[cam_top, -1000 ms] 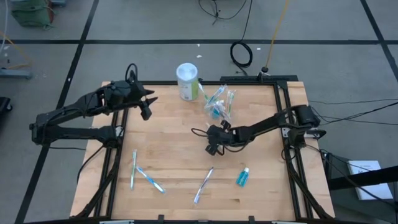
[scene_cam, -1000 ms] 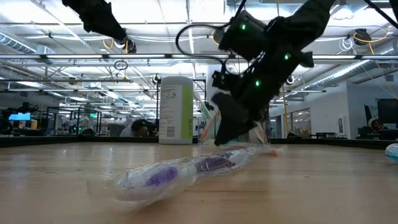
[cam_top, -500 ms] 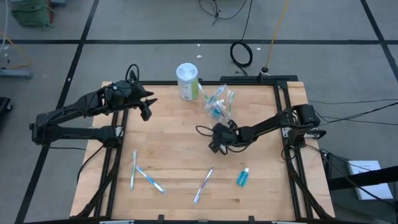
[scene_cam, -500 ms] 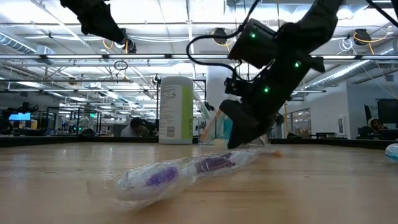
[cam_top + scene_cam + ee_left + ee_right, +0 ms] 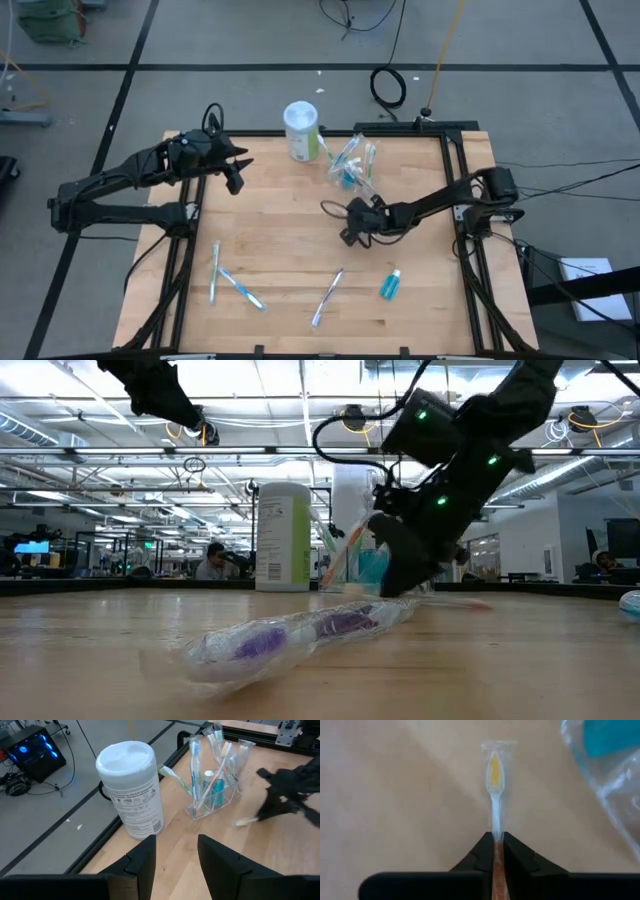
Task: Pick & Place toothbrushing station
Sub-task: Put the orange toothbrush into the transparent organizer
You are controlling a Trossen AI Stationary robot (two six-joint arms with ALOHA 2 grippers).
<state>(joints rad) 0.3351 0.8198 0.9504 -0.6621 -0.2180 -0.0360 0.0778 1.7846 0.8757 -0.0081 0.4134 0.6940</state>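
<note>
Wooden table (image 5: 280, 240), mid-frame: orange toothbrush (image 5: 494, 800) pinched thin between closed right gripper (image 5: 495, 838) jaws, just below clear cup (image 5: 350, 165). Risk: slipping or swivelling on lift, snagging crowded cup. Nearby: white canister (image 5: 301, 130), loose brushes (image 5: 228, 280), mouthwash bottle (image 5: 390, 284). Left gripper (image 5: 175, 852) parked upper left, jaws open.

Orange toothbrush (image 5: 494, 795) handle partly hidden within gripper (image 5: 497, 851)
</note>
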